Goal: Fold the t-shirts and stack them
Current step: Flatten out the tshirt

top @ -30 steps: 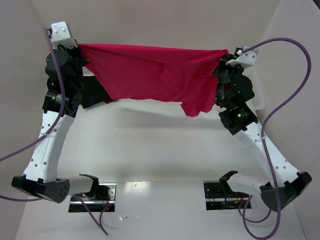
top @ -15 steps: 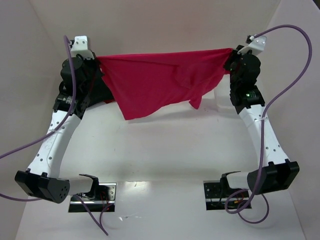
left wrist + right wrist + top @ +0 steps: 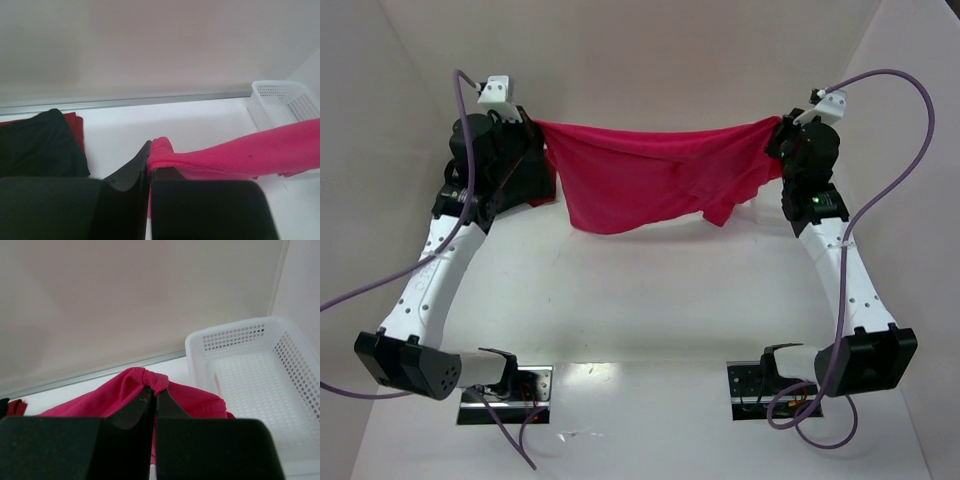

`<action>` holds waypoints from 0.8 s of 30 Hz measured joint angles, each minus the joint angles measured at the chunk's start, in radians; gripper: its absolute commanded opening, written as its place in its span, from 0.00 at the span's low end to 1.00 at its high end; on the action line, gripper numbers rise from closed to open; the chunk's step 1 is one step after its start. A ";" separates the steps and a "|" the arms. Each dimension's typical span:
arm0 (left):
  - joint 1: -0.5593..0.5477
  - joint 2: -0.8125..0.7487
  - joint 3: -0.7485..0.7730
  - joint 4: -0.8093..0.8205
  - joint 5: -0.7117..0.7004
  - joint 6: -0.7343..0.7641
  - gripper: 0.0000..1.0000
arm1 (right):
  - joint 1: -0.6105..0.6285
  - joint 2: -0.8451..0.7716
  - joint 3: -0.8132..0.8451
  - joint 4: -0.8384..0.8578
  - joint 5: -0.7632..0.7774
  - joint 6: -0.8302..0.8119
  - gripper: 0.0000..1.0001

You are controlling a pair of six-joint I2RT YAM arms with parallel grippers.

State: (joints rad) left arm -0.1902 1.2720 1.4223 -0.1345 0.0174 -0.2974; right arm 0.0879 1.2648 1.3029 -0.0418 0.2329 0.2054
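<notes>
The crimson-pink t-shirt (image 3: pixel 650 175) hangs stretched in the air between both arms near the back of the table, sagging in the middle. My left gripper (image 3: pixel 538 128) is shut on its left end; the left wrist view shows the pink cloth (image 3: pixel 235 152) bunched at the closed tips (image 3: pixel 149 159). My right gripper (image 3: pixel 778 125) is shut on the right end, where a hem (image 3: pixel 150 380) is pinched in my right gripper (image 3: pixel 154 392). A folded black t-shirt (image 3: pixel 35 145) lies on a darker red t-shirt (image 3: pixel 76 127) at the back left, partly hidden by the left arm.
A white perforated basket (image 3: pixel 260 385) stands at the back right against the wall; the same basket (image 3: pixel 280 102) shows in the left wrist view. White walls close in the back and both sides. Purple cables loop off both arms.
Both grippers moved down with the pink shirt, the left one also inward. The hanging cloth has drawn up shorter and its lower edge shifted slightly toward the right.
</notes>
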 measured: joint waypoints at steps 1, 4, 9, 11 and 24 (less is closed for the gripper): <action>0.000 0.014 0.016 -0.009 0.004 -0.002 0.00 | 0.000 -0.006 -0.011 -0.002 -0.005 0.005 0.00; 0.000 0.080 0.090 -0.041 0.002 -0.023 0.00 | -0.001 -0.031 -0.028 -0.004 -0.032 0.016 0.00; 0.001 0.094 0.161 -0.100 -0.121 -0.011 0.00 | -0.001 -0.086 -0.035 -0.004 -0.035 0.017 0.00; 0.002 0.084 0.164 -0.105 -0.164 0.003 0.00 | -0.001 -0.100 -0.032 -0.004 -0.035 0.017 0.00; 0.065 -0.170 0.073 -0.177 -0.203 0.005 0.00 | 0.036 -0.174 0.031 -0.071 -0.131 0.048 0.00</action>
State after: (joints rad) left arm -0.1249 1.1019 1.4956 -0.3119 -0.1852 -0.2920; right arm 0.1238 1.0908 1.3334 -0.1127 0.1020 0.2531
